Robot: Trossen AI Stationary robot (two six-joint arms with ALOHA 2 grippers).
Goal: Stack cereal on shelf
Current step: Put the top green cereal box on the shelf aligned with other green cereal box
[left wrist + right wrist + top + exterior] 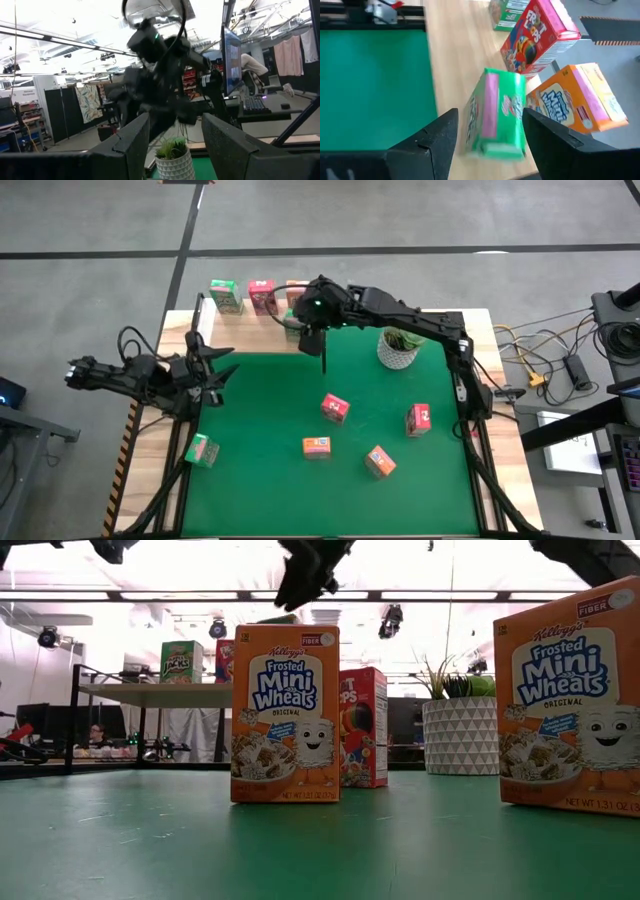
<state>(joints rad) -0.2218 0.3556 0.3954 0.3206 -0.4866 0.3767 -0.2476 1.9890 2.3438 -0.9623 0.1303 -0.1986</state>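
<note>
Your right gripper (487, 137) hangs released over a green cereal box (497, 112) on the shelf (452, 55) at twelve o'clock. Your left gripper (215, 370) waits open at nine o'clock.

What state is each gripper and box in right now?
Left gripper: open, empty.
Right gripper: over the shelf, astride the green box; grip unclear.
Green box: upright on the shelf.
Middle orange box: upright on the mat.
</note>
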